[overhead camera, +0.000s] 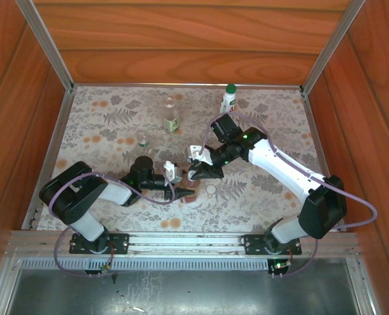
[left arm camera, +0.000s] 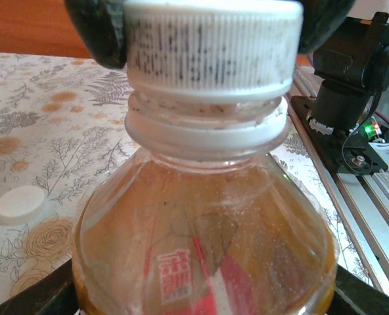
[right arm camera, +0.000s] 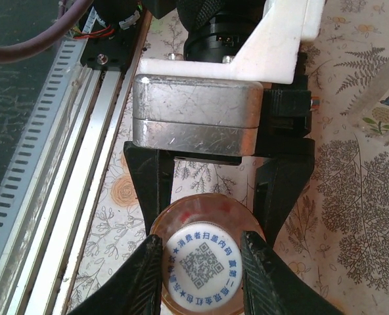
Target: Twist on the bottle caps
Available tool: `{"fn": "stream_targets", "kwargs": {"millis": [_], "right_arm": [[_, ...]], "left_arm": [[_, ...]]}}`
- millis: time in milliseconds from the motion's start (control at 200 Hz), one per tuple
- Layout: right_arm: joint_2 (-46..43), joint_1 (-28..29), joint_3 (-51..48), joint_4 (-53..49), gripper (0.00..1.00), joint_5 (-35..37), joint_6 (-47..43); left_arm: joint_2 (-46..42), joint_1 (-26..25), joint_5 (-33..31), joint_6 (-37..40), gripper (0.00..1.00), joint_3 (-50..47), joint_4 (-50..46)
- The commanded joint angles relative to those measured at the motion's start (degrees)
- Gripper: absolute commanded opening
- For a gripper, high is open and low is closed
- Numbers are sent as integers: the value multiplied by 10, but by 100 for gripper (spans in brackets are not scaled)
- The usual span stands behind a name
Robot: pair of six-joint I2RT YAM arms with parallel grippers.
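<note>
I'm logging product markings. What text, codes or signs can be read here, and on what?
White cap top: QR code ringed by blue Chinese characters, too small to quote.
Its side: dark dot-printed code, blurred.
Amber bottle, red label: white Chinese characters, cut off, unreadable.
Green-label bottle and white bottle: labels too small.

Middle front blocked, table sides open

The left gripper (overhead camera: 180, 191) and right gripper (overhead camera: 196, 176) close round the amber-liquid plastic bottle (left arm camera: 201, 249) and its white ribbed cap (left arm camera: 211, 49), with a loose white round cap (overhead camera: 211, 189) just beside. Farther back stand a tiny clear bottle (overhead camera: 142, 139), a clear green-labelled bottle (overhead camera: 171, 120) and a white green-capped bottle (overhead camera: 228, 100); the floral table (overhead camera: 96, 125) lies bare on both flanks.
</note>
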Motion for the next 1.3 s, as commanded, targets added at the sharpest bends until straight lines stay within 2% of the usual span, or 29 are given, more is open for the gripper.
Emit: {"fn": "stream_targets", "kwargs": {"millis": [0, 50, 155, 215, 280, 360, 470, 580, 670, 760, 904, 954, 1084, 1294], "right_arm": [[-15, 7, -10, 14, 27, 20, 45], [-24, 10, -21, 36, 26, 43, 83], [-43, 16, -47, 96, 15, 107, 193], [-53, 20, -61, 129, 9, 155, 282], [-63, 24, -73, 158, 2, 239, 397], [-63, 34, -68, 160, 0, 342, 522], [-54, 48, -47, 123, 0, 431, 694], [-39, 52, -22, 67, 0, 431, 843], [-33, 55, -5, 48, 0, 424, 883], [-43, 55, 1, 57, 5, 408, 849], [-84, 55, -19, 121, 42, 308, 684], [-98, 55, -26, 128, 52, 286, 625], [-138, 55, -44, 118, 59, 257, 460], [-165, 62, -39, 26, 57, 162, 109]], "left_arm": [[-8, 1, -60, 6, 62, 12, -11], [-13, 1, -86, 6, 62, 18, -11], [-19, 1, -147, 4, 62, 39, -13], [-19, 0, -187, 3, 62, 52, -15], [-18, 0, -223, 6, 62, 63, -17], [-12, -1, -260, 20, 62, 74, -19], [-9, -11, -302, 59, 61, 81, -27], [-8, -24, -340, 95, 61, 83, -36], [-12, -29, -344, 110, 61, 76, -43], [-21, -29, -330, 112, 62, 62, -49], [-45, -29, -280, 114, 62, 33, -54], [-54, -29, -251, 116, 62, 24, -57], [-74, -29, -195, 121, 62, 5, -68], [-93, -29, -143, 137, 62, -5, -95]]}}
